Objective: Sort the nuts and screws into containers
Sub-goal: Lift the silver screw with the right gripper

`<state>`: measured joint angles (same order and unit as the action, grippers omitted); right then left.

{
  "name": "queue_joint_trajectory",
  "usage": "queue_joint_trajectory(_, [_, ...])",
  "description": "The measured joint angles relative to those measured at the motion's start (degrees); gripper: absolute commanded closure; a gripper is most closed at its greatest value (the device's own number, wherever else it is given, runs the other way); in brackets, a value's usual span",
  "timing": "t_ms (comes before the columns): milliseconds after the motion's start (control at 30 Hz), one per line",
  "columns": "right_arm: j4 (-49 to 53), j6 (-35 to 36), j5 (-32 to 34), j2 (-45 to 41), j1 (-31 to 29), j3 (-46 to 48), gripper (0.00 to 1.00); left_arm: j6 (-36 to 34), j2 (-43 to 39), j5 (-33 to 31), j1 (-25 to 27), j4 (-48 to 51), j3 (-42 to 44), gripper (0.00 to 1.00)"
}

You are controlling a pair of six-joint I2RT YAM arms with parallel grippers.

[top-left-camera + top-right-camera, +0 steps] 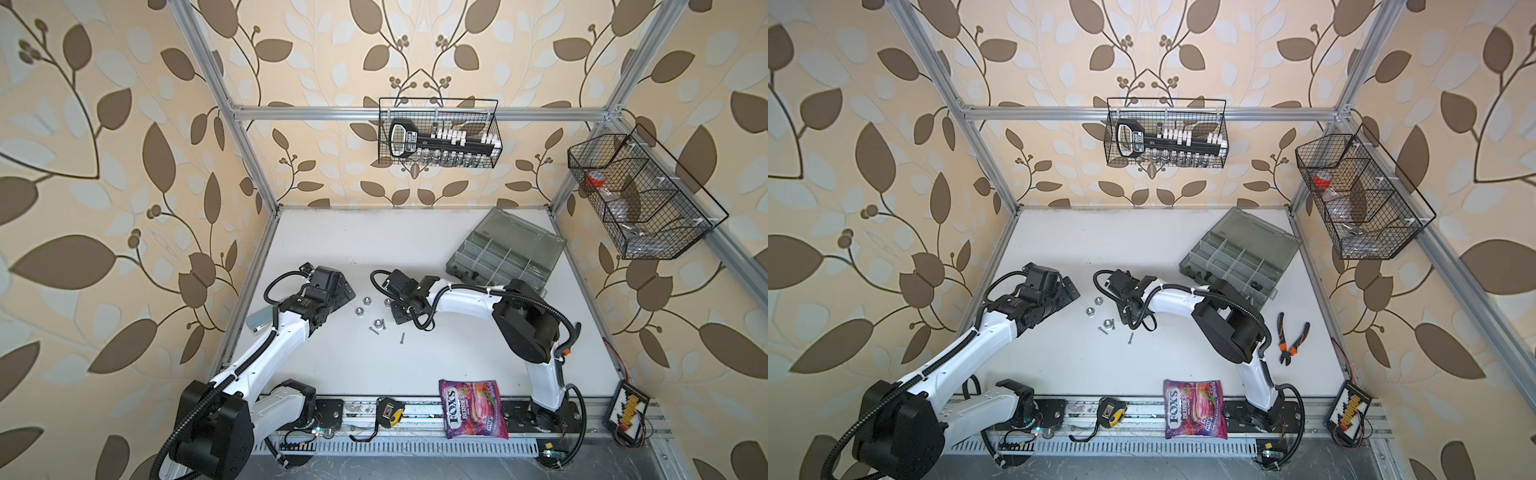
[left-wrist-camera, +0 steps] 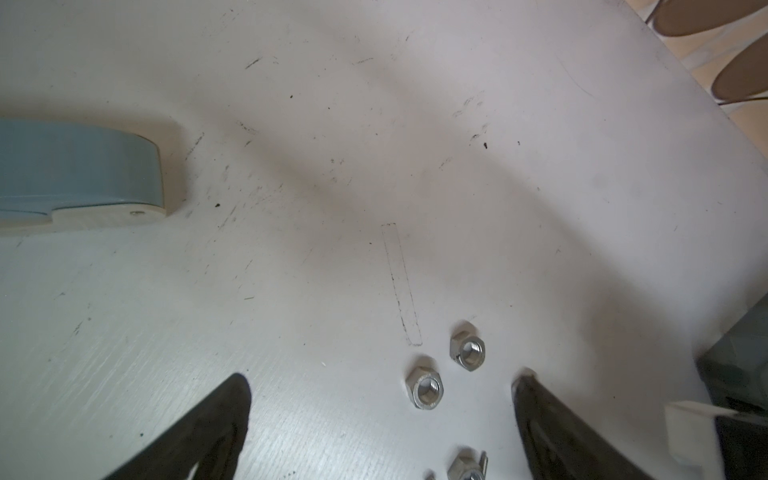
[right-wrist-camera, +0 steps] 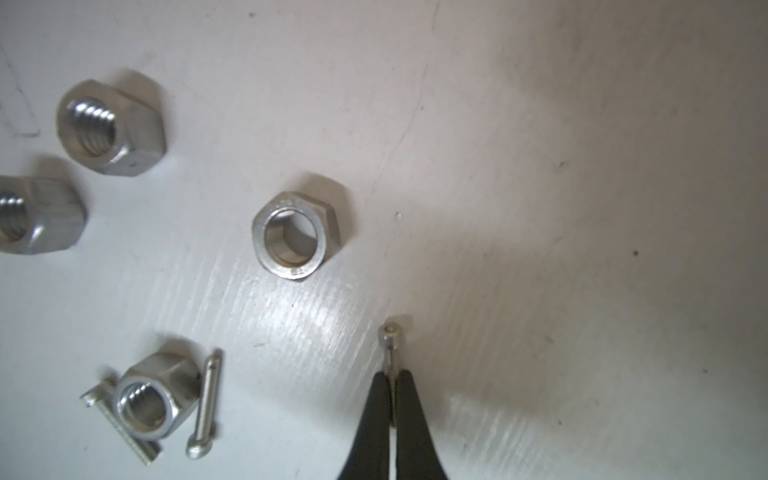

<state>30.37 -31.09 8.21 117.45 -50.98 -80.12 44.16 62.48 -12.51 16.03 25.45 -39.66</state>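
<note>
Steel and thin, one screw (image 3: 390,345) is clamped between the closed tips of the right end effector (image 3: 392,399), its head poking just past them. Four nuts (image 3: 296,237) and other screws (image 3: 205,403) lie loose on the surface (image 3: 540,166) just beside it. The left end effector (image 2: 381,376) hovers spread wide and empty. Well apart, the box (image 1: 505,259) holds a few dark pieces, so most of the sorting seems left.

I can read the big letters on the purple candy bag (image 1: 473,409) at the front of my table: "FOX'S", and "BERRIES" under it. The black tool (image 1: 401,139) in the wire basket (image 1: 457,100) has a label too, but it is too small to read.
</note>
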Motion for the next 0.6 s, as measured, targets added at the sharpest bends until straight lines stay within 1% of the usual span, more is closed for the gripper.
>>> queue_joint_trajectory(333, [1.0,2.0,-2.9,-0.7,0.9,0.3,1.0,-0.3,0.0,0.0,0.0,0.0,-0.6,0.01])
queue_joint_trajectory(600, [5.6,3.5,-4.2,-2.7,2.1,1.4,1.0,-0.5,0.5,0.0,0.0,-0.1,-1.5,0.01])
